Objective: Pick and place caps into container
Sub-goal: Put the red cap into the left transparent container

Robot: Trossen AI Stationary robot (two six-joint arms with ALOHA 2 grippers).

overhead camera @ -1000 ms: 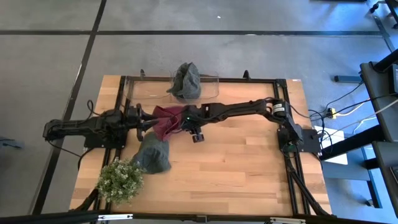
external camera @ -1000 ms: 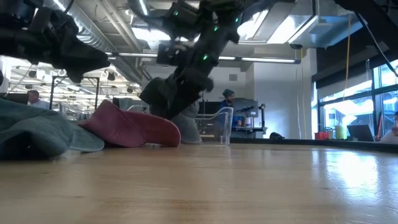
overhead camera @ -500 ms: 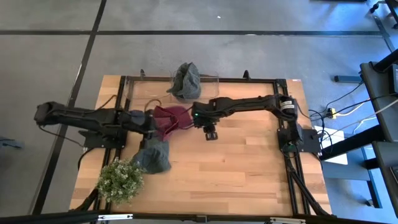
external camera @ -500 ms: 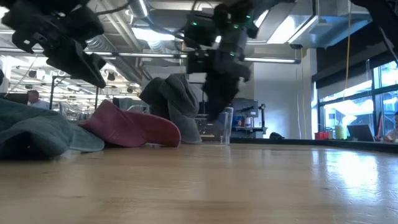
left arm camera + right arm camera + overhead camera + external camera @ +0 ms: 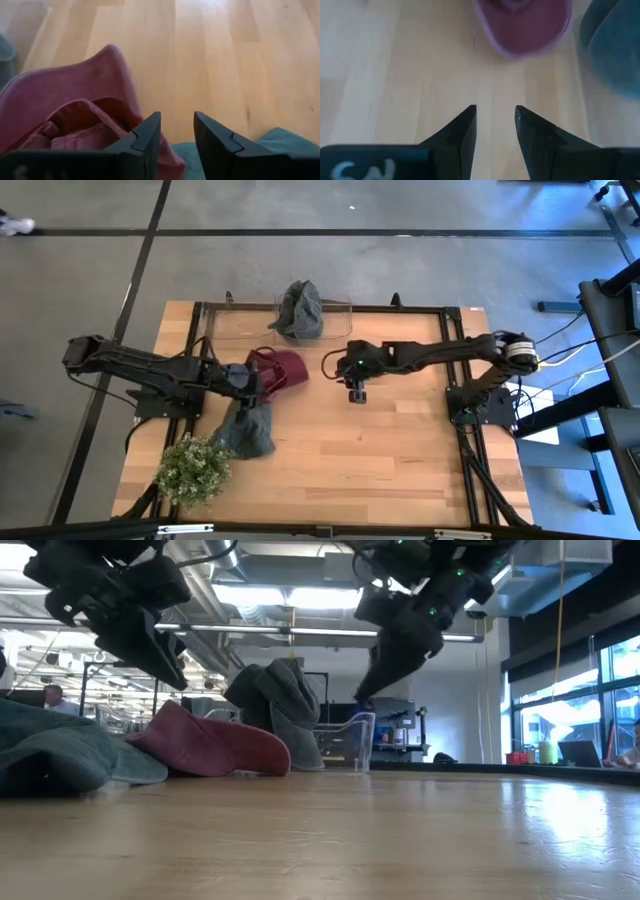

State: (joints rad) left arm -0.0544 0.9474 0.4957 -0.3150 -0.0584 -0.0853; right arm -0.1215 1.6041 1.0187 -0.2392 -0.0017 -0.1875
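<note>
At the near left corner of the wooden desk [image 5: 380,450] stands a bushy green plant [image 5: 192,470]. Just beyond it lies a dark grey-green cap [image 5: 246,430], crumpled, its far edge under the left arm.

Farther in, the left end effector [image 5: 256,382] hangs over the spot where that cap meets the maroon cap [image 5: 278,367]. In the left wrist view its two dark fingers [image 5: 145,141] stand slightly apart with bare wood showing in the gap, and nothing is clamped between them; the maroon cap's open underside sits right beside one finger (whether they touch, I cannot tell). The maroon cap rests on the desk, brim toward the middle.

Level with it, near the centre of the desk and well apart from the caps, the right end effector [image 5: 357,391] points downward above bare wood. Its fingers [image 5: 462,129] are also parted and hold nothing.

At the far edge sits the clear container [image 5: 340,320], with another grey-green cap [image 5: 299,309] heaped at its left end, partly draped over the wall. In the low view this cap rises behind the maroon one.
</note>
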